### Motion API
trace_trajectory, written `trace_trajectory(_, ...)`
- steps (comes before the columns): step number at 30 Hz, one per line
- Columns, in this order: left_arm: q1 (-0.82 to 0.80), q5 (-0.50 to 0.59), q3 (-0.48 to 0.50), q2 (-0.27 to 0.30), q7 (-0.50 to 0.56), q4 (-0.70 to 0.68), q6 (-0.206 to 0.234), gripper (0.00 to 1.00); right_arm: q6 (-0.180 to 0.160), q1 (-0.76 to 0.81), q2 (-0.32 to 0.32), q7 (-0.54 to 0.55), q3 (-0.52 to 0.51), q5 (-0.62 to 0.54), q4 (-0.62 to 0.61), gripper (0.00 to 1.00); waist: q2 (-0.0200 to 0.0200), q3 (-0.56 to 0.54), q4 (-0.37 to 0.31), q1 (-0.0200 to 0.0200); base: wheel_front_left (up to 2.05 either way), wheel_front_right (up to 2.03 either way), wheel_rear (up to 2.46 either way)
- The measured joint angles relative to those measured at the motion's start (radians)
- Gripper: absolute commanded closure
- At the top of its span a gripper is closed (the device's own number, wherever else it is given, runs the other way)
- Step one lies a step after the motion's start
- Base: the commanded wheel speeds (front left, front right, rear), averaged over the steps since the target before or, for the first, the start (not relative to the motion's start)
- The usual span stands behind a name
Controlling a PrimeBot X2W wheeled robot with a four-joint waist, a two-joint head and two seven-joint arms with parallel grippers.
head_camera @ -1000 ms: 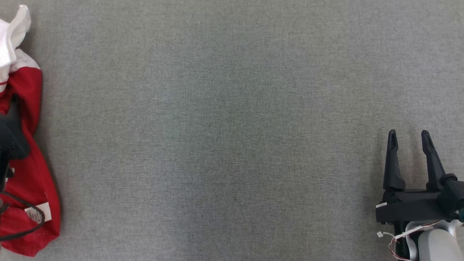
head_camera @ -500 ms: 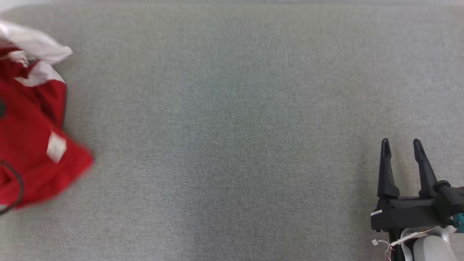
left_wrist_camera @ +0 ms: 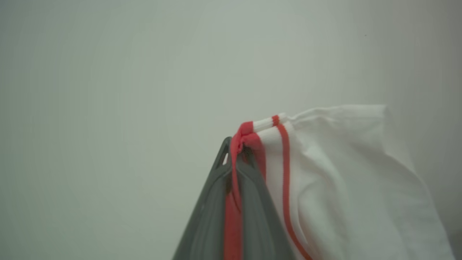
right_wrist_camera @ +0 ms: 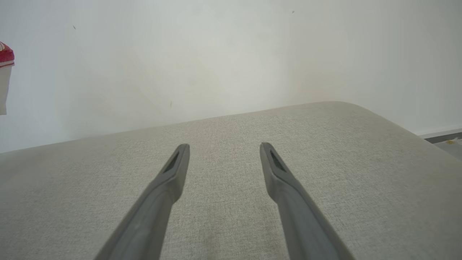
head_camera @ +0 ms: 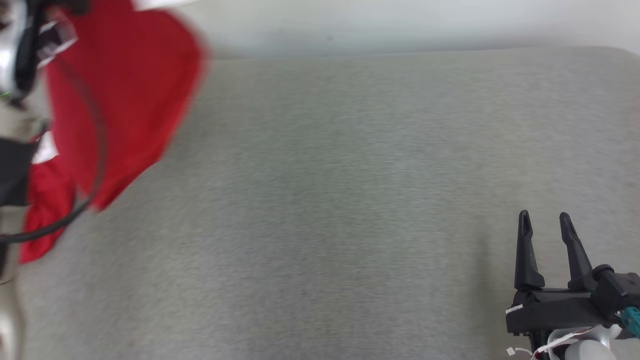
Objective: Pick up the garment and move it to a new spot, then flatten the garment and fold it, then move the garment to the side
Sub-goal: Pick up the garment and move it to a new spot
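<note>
My left pincer (left_wrist_camera: pixel 236 153) clamps the red-and-white garment (left_wrist_camera: pixel 343 180) aloft; my right pincer (head_camera: pixel 544 218) hovers open above the grey surface (head_camera: pixel 325 210).

left gripper (left_wrist_camera: pixel 236 151): two dark grey fingers pressed together, clamping red ribbed cuff edge of red-and-white cloth garment (left_wrist_camera: pixel 343 173); white fabric with thin red stripe drapes off to right of fingers; plain pale wall (left_wrist_camera: pixel 108 90) behind

One garment (head_camera: pixel 125 75), two tools (left_wrist_camera: pixel 236 153) (head_camera: pixel 544 219), one table (head_camera: pixel 350 210)
</note>
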Motion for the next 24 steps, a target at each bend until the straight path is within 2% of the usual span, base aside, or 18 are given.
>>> trace_trajectory(6,-0.081,-0.002,-0.108,-0.137,0.055,-0.041,-0.001,1.00,0.000,0.001,0.000,0.000,0.007,0.030,0.013,0.00,0.0001,-0.011,-0.093,0.0000,0.00,0.00,0.00)
trace_trajectory(13,-0.119,-0.029,-0.202,-0.271,0.027,0.020,-0.006,1.00,0.000,0.001,0.000,0.000,0.000,0.050,0.018,0.00,0.0001,-0.009,-0.205,0.0001,0.00,0.00,0.00)
trace_trajectory(19,-0.023,-0.073,-0.231,-0.303,-0.030,0.079,0.000,1.00,0.000,0.002,-0.001,0.000,-0.023,0.054,0.016,0.00,0.0000,0.009,-0.253,0.0001,0.00,0.00,0.00)
trace_trajectory(24,0.183,-0.121,-0.198,-0.268,-0.090,0.125,0.037,1.00,0.000,0.002,0.000,0.000,-0.030,0.054,0.019,0.00,0.0001,0.019,-0.227,0.0003,0.00,0.00,0.00)
